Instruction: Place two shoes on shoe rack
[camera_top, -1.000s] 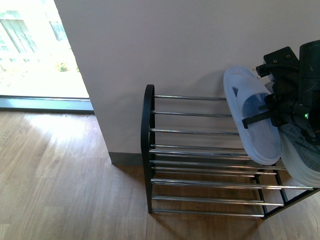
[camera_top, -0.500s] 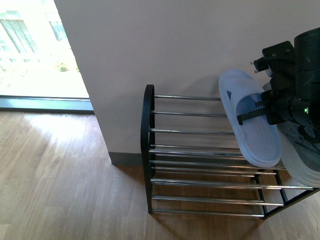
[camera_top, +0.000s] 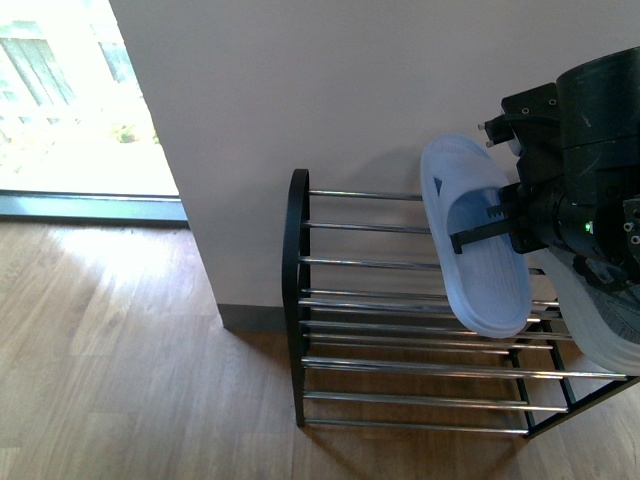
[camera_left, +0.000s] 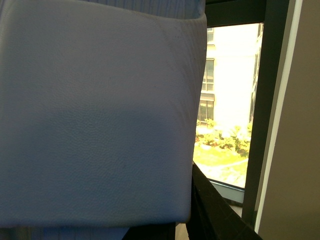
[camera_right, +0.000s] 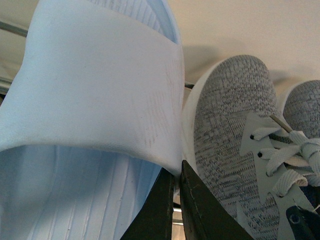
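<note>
The right gripper (camera_top: 470, 240) is clamped on the strap of a pale blue slide (camera_top: 472, 240), holding it tilted above the shoe rack (camera_top: 400, 300), just left of the grey sneakers (camera_right: 235, 145). The left gripper also seems to be closed on a slide strap (camera_left: 95, 115), away from the rack. Next, I think the right slide must be lowered flat onto the bars and released.

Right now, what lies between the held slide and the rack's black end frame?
Only bare chrome bars of the shoe rack; nothing sits between its end frame and the pale blue slide, as the front view shows.
</note>
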